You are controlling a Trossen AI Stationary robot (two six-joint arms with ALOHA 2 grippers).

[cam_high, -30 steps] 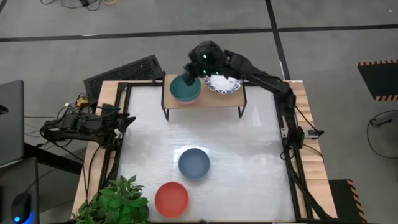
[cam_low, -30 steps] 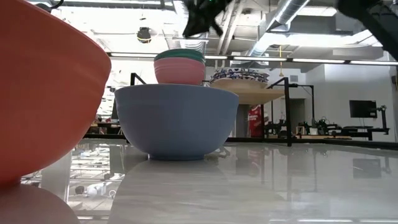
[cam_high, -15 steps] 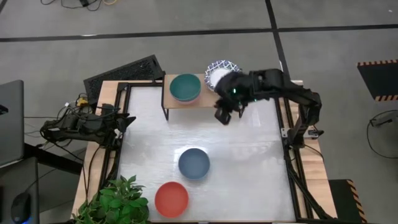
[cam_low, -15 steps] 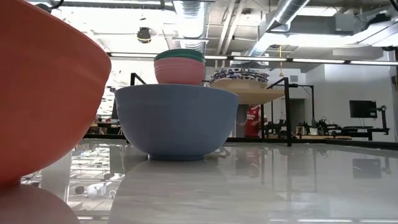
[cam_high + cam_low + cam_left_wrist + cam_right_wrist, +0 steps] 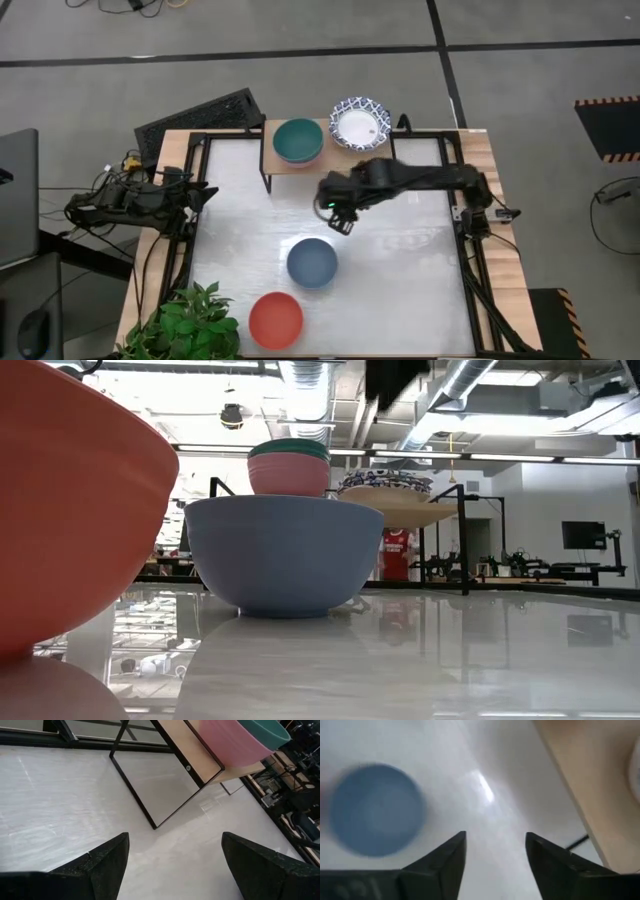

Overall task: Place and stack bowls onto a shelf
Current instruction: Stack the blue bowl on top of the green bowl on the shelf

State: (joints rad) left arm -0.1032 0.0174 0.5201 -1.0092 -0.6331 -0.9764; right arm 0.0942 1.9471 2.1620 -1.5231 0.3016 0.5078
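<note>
I have the right end effector [image 5: 341, 217] hovering empty, fingers spread, over the worktop [image 5: 400, 280] between the shelf [image 5: 335, 160] and the blue bowl [image 5: 312, 262]. Green-on-pink stack [image 5: 298, 140] and patterned bowls [image 5: 360, 122] sit on the shelf; my left end effector [image 5: 172, 865] waits open at the worktop's left edge.

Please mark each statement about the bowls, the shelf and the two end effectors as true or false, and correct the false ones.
1. The green bowl sits on the shelf. True.
2. The right end effector grips the blue bowl. False: it is open and empty, above the table.
3. The red bowl is on the shelf. False: it rests on the table beside the plant.
4. The patterned bowl is on the shelf. True.
5. The left end effector is open at the table's left edge. True.
</note>
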